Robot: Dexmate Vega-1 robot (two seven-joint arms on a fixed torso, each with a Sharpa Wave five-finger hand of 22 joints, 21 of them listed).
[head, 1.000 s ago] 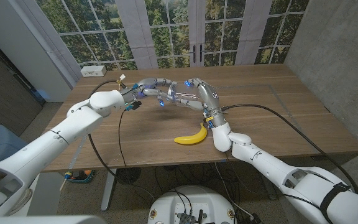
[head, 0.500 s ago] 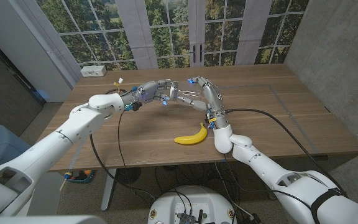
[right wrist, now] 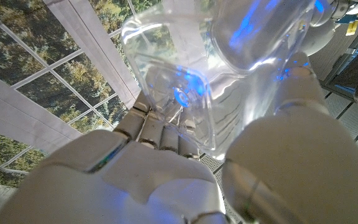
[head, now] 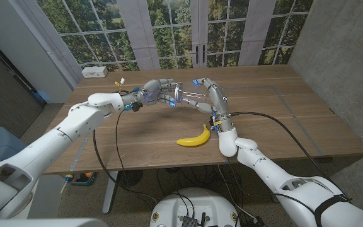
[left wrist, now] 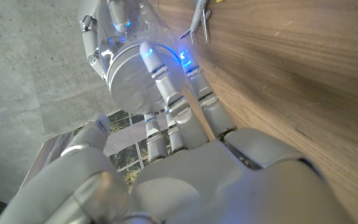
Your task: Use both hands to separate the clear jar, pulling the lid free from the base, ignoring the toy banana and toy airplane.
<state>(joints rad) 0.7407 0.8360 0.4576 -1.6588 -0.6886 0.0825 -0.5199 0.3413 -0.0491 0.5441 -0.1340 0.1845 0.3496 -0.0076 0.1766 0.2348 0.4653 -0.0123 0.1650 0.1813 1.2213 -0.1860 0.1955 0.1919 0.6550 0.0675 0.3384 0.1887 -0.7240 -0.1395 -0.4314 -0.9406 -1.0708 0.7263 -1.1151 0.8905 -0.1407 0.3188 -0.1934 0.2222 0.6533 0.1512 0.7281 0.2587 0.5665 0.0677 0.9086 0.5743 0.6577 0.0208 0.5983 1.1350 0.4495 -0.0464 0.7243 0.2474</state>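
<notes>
Both arms rise from the bottom corners of the head view and meet in the upper middle of the frame, held above the table. The left hand (head: 158,91) reaches in from the left with its fingers (left wrist: 166,87) curled around the lid (head: 177,95). The right hand (head: 208,95) comes from the lower right, forearm steeply raised, its fingers wrapped around the clear jar (head: 191,97).
</notes>
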